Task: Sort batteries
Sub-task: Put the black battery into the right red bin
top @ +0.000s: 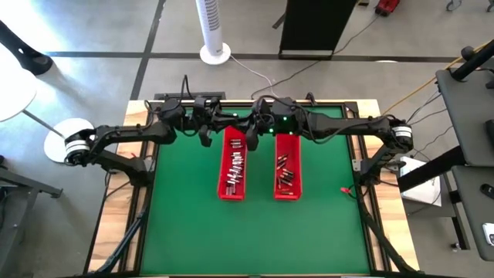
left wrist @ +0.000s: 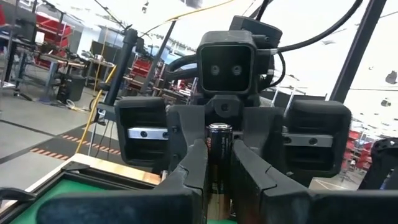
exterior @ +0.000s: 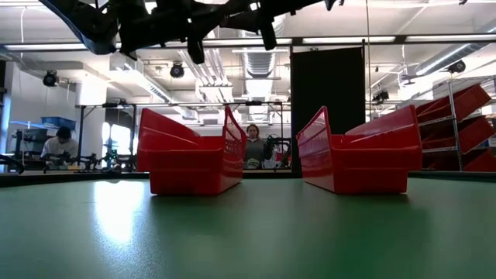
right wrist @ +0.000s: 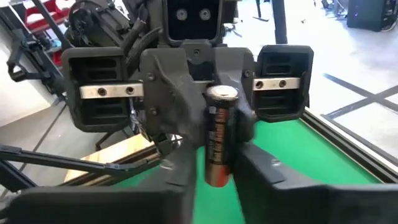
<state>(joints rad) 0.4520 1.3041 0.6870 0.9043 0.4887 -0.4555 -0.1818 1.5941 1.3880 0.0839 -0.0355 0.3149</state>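
Nearest the left wrist camera, the left gripper (left wrist: 219,180) pinches a dark battery (left wrist: 219,155) upright between its fingers, the lower end hidden by them. In the right wrist view, the right gripper (right wrist: 214,171) is closing around a copper-and-black battery (right wrist: 217,146), its long axis near vertical and silver cap upward. Both grippers face each other above the table's far edge. Two red trays (top: 232,166) hold small batteries lying mostly crosswise or slanted; their tray walls hide them in the low view.
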